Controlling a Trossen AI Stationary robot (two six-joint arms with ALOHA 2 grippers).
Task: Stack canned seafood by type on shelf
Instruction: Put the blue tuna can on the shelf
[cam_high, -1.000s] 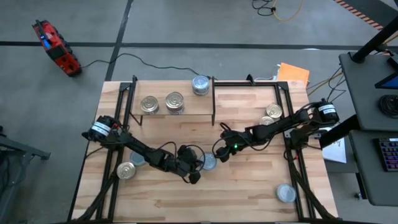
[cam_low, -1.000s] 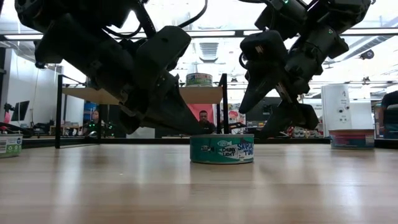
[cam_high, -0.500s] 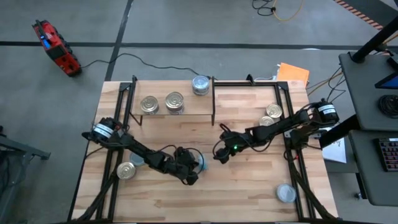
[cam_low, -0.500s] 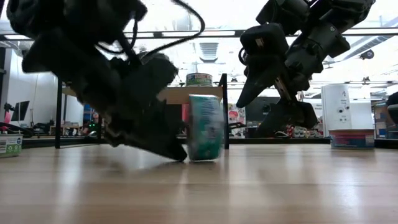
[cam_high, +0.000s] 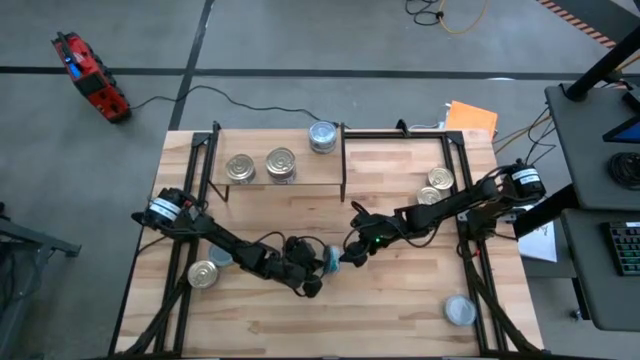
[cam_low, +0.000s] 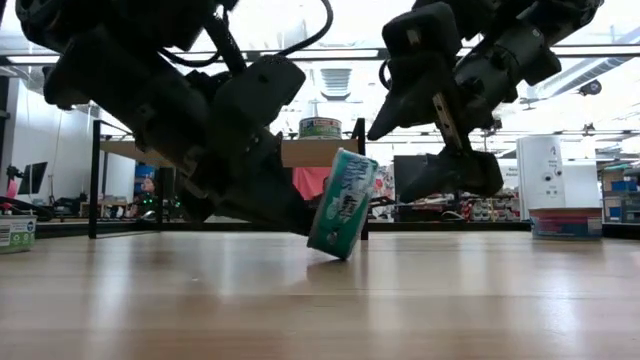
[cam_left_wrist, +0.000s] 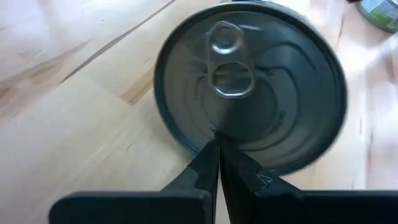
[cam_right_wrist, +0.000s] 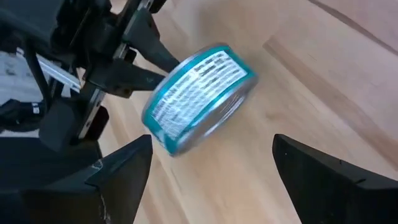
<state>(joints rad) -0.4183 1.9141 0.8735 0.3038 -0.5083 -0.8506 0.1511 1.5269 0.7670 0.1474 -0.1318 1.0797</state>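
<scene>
Teal-labelled tin (cam_low: 343, 203) tipped on edge mid-counter (cam_high: 400, 300), silver pull-tab lid toward the left gripper (cam_left_wrist: 217, 155) — fingers pressed fully together, tips touching the lid's lower rim, nothing clamped. Right gripper (cam_right_wrist: 211, 162) hovering just beside the tin's other side, fingers (cam_right_wrist: 118, 168) spread wide, tin between them and the left arm but not gripped. On the shelf (cam_high: 300, 178): two gold-lidded tins (cam_high: 261, 165) side by side, one silver-lidded tin (cam_high: 322, 137) at the end panel — others scattered on the counter.
</scene>
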